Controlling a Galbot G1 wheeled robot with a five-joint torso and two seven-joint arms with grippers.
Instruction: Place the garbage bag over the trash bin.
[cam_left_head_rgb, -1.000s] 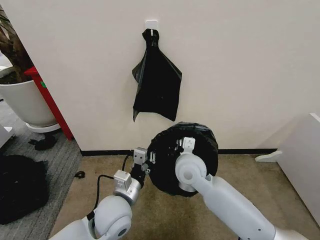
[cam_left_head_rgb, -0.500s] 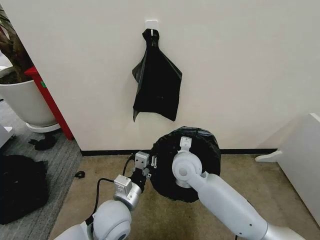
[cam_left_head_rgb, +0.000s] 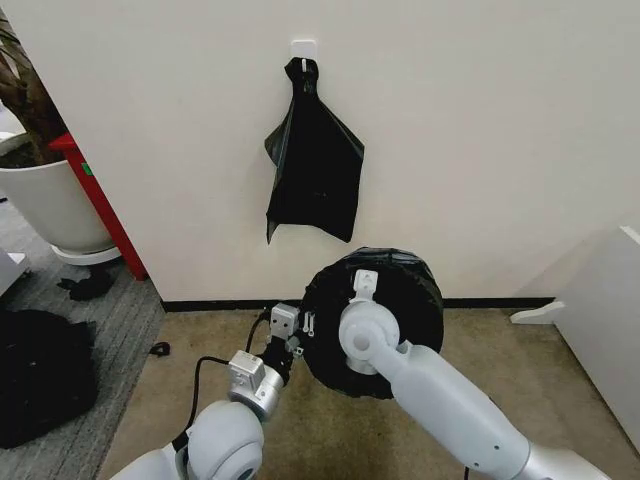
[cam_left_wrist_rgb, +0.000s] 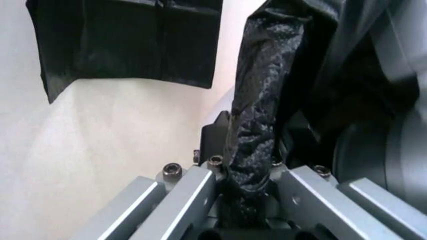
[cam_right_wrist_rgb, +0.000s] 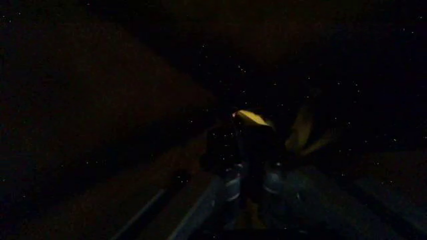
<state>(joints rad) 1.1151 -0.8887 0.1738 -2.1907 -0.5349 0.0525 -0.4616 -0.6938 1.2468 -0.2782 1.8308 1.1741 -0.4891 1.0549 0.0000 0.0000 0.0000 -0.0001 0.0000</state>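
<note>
Left hand (cam_left_wrist_rgb: 248, 200) pinching garbage bag (cam_left_head_rgb: 400, 290) edge; no legible writing.

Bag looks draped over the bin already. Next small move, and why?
Probably draw the left gripper, shut on a bunched strip of garbage bag, slightly outward and down: the bag already covers the trash bin, the right gripper reaches inside it, and this edge looks gathered.

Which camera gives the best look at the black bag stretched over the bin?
The head view: it shows the garbage bag spread round over the trash bin's mouth. The left wrist view shows a twisted strip of it clamped in the left pincer. The right wrist view is too dark to tell.
</note>
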